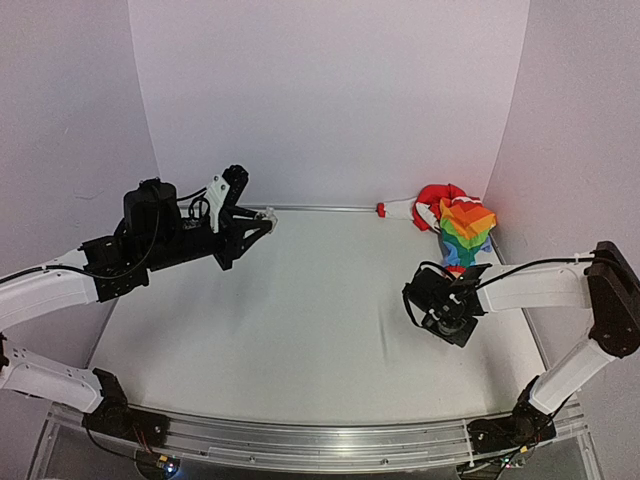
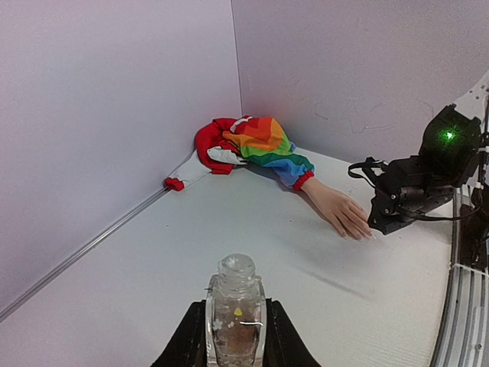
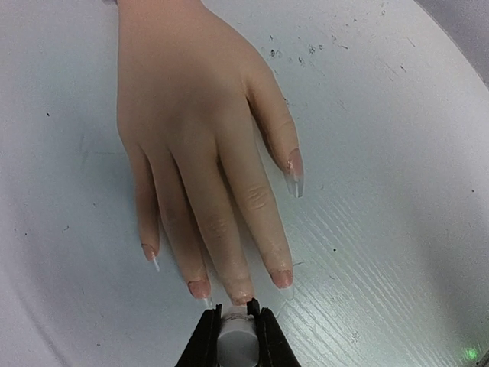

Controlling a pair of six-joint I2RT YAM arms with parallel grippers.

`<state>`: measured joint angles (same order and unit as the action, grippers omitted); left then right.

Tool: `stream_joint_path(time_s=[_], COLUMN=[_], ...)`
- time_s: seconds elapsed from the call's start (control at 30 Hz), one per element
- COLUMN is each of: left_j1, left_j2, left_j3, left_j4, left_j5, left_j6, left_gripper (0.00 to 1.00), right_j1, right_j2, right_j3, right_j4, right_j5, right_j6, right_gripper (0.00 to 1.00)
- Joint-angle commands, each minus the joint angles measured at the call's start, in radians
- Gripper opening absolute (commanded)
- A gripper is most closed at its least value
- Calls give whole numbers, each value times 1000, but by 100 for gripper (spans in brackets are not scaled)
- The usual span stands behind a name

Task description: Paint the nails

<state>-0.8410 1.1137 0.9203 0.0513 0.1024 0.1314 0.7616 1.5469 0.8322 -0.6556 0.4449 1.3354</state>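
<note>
White tabletop [image 1: 300, 330], pale lilac walls [image 1: 330, 90] all round. Left gripper [image 2: 235, 340] is clamped on a small clear bottle [image 2: 235, 306] over at the back left. The fake hand [image 3: 199, 138] lies palm down on the right side of the table, its rainbow sleeve [image 2: 267, 145] bunched in the back corner. Right gripper [image 3: 235, 336] is pinching a little white cap [image 3: 235, 345] and sits right at the nails [image 3: 281, 277], by the middle fingertip.
</note>
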Motion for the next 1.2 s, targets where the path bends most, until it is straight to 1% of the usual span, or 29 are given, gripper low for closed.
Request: stream_joint_path(time_s=[0.0, 0.77, 0.93, 1.17], left_j1=[6, 6, 6, 6], left_j2=[-14, -12, -7, -4], left_j3=[11, 12, 12, 14], left_j4=[28, 26, 26, 26], left_j5=[5, 5, 3, 6], left_j6=[7, 9, 10, 10], left_gripper=[0, 0, 0, 0], right_j1=[-4, -3, 0, 7], right_j2=[4, -9, -43, -154], right_j3=[-1, -15, -18, -54], right_j4=[-3, -2, -2, -2], right_j5=[1, -31, -43, -33], right_j6=[5, 13, -1, -9], right_gripper=[0, 0, 0, 0])
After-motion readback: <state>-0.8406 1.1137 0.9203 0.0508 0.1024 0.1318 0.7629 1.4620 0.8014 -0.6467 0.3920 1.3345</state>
